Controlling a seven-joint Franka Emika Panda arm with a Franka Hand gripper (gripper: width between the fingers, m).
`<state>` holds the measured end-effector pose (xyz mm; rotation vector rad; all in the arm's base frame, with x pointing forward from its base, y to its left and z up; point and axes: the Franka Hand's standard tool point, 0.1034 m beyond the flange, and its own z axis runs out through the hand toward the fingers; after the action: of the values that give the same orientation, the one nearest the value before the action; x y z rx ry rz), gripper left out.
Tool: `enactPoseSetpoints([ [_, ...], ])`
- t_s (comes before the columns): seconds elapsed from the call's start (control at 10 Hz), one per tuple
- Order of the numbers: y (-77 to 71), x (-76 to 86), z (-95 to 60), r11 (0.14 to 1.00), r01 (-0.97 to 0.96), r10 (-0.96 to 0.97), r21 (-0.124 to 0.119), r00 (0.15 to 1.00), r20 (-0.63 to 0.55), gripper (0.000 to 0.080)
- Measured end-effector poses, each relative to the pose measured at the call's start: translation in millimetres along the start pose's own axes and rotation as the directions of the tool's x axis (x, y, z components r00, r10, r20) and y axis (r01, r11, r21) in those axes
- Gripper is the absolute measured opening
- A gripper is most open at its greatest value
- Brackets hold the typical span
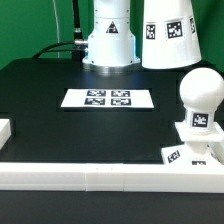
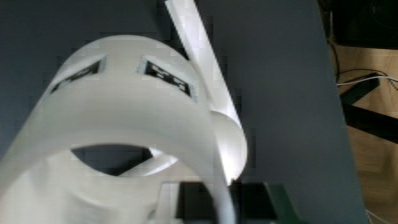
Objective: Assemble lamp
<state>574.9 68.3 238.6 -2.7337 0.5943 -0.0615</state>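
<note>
The lamp shade (image 1: 168, 35), a tapered white cup with square tags, hangs upright at the back right in the exterior view, its top cut off by the frame. In the wrist view I look into its open mouth (image 2: 134, 130). My gripper (image 2: 228, 200) is shut on the shade's thin wall, one dark finger (image 2: 196, 203) on each side. The gripper itself is out of the exterior view. The round-topped bulb (image 1: 200, 95) stands upright on the low square base (image 1: 186, 153) at the front right, below the shade.
The marker board (image 1: 108, 98) lies flat mid-table. The glossy robot body (image 1: 110, 35) stands at the back centre. A white rail (image 1: 100, 176) runs along the table's front edge and shows in the wrist view (image 2: 187, 40). A white block (image 1: 5, 130) sits at the exterior view's left edge.
</note>
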Motion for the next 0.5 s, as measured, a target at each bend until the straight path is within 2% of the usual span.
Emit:
enactPoseSetpoints([
  [0.2,-2.5,3.4,-1.4,1.000,0.016,-0.016,0.001,1.000,-0.004,0.0044],
  [0.3,-12.1,13.8,-2.7,1.000,0.022,-0.022,0.010,1.000,-0.014,0.0044],
  [0.4,-29.1,28.5,-2.7,0.999,0.041,-0.040,0.022,0.999,-0.029,0.0044],
  [0.5,-42.3,39.3,-3.1,0.998,0.058,-0.057,0.024,0.998,-0.036,0.0044],
])
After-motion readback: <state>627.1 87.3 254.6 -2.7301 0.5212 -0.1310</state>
